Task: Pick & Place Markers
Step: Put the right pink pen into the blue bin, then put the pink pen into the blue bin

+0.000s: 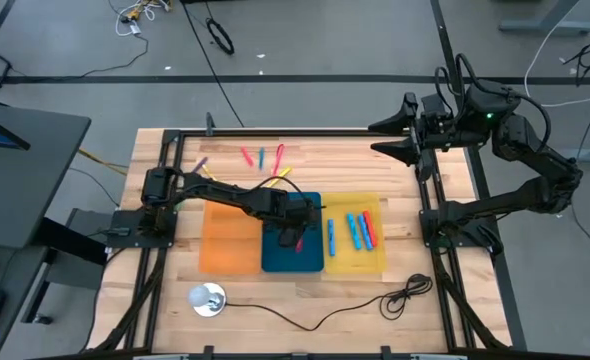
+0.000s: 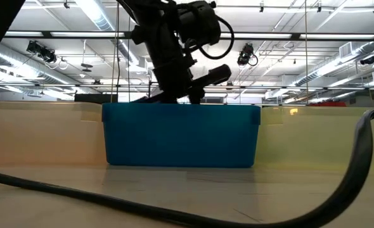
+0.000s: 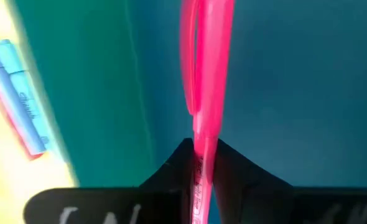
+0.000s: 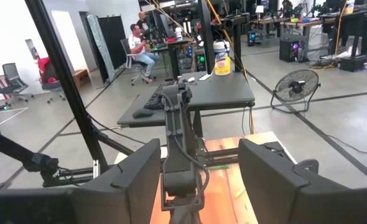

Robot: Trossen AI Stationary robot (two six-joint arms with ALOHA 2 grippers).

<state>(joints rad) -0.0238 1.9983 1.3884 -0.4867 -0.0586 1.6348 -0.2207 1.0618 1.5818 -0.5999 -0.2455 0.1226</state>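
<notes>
**Left arm holds a pink marker over the blue tray**

The left gripper [image 1: 297, 237] reaches in from the table's left side and hangs over the blue tray [image 1: 275, 255], the middle one of three trays set side by side. Its fingers [image 3: 239, 177] are closed tight on a pink marker [image 3: 207, 74], which sticks out past the fingertips above the tray's blue floor. From the level view the same gripper [image 2: 196, 95] sits just above the tray's near wall [image 2: 180, 136].

The orange tray [image 1: 225, 240] lies to the left of the blue one. The yellow tray [image 1: 350, 255] lies to the right and holds several markers: two blue ones [image 1: 354, 231] and a red one [image 1: 368, 228] lie close together, and another blue marker [image 1: 329, 236] rests near the edge shared with the blue tray.

More markers lie loose on the wood beyond the trays: a red one [image 1: 246, 157], a blue one [image 1: 261, 158], a pink one [image 1: 280, 154], a purple one [image 1: 201, 162] and two yellow ones [image 1: 283, 173].

The right gripper [image 1: 393, 137] waits at the far right corner of the table, raised clear of it, with its fingers [image 4: 130, 177] standing apart and nothing between them.
</notes>
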